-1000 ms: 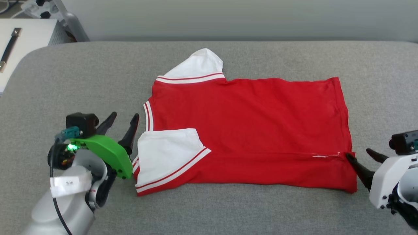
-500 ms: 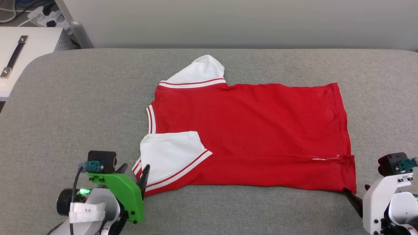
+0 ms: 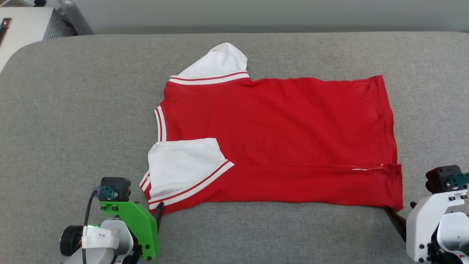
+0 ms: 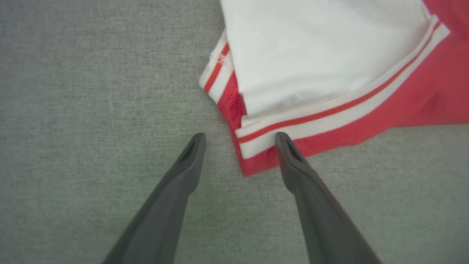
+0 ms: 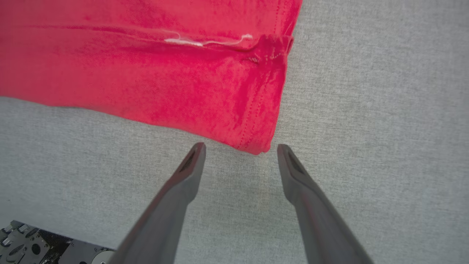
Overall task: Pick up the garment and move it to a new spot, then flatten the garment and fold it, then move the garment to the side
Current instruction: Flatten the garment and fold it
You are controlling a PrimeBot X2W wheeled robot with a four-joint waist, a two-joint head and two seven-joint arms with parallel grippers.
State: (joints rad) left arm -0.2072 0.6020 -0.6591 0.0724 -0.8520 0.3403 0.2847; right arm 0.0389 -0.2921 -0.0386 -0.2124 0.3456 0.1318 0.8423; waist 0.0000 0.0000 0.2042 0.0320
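The garment (image 3: 278, 135), a red jersey T-shirt with white striped-trim sleeves, lies flat on the grey surface, plain red side up; no lettering shows. One white sleeve (image 3: 181, 167) is folded over the body. My left gripper (image 4: 240, 139) is open at the garment's near left corner (image 4: 253, 165), which lies between the fingertips; one finger (image 3: 158, 216) shows in the head view. My right gripper (image 5: 240, 148) is open just short of the near right hem corner (image 5: 256, 146), fingers apart above the bare surface. One of its fingers (image 3: 395, 220) shows in the head view.
The grey padded surface (image 3: 73, 110) spreads wide around the garment, with room left, right and in front. A white cabinet (image 3: 22, 25) stands beyond its far left corner. A wall runs along the back.
Both grippers have drawn back toward the near edge, from the garment's sides to its near corners. The head camera has also shifted; the garment itself lies as before.
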